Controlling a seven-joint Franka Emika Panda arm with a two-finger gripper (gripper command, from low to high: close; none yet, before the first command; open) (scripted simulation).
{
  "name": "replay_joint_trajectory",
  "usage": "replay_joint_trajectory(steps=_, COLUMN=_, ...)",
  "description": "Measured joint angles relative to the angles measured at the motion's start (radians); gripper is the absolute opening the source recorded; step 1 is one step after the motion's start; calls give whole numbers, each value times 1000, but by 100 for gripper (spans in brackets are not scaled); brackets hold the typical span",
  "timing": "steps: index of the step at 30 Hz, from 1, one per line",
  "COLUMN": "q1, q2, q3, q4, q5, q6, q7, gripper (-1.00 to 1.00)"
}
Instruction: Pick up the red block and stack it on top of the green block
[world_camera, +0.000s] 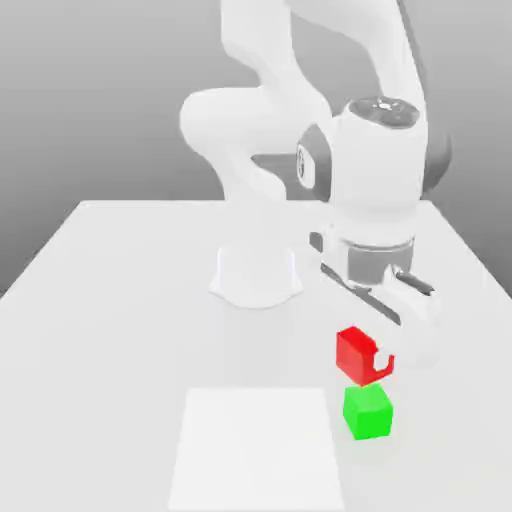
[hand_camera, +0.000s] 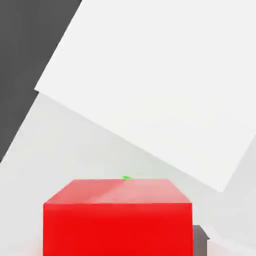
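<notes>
Clenching the red block (world_camera: 356, 352), the claw (world_camera: 375, 366) holds it just above the green block (world_camera: 367, 411), slightly offset; releasing now could leave it overhanging and toppling onto the counter (world_camera: 120, 300).

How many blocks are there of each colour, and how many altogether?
Small matte bright-red cube, held in the gripper above the green one: 1
Small matte bright-green cube, resting on the white table: 1
Total: 2 blocks
</notes>
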Motion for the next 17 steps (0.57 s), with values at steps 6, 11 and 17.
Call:
replay_joint_trajectory(steps=6, q1=-17, q2=71, q3=9, q4=6, q5=-78, q6=65, q7=80, gripper=-100)
replay_joint_trajectory(steps=11, q1=-22, q2=158, q3=-3, q4=8, q5=-159, q6=143, q7=139, gripper=-100)
replay_joint_trajectory(steps=17, q1=-4, q2=229, q3=-31, q4=6, q5=-223, q6=209, q7=184, gripper=100)
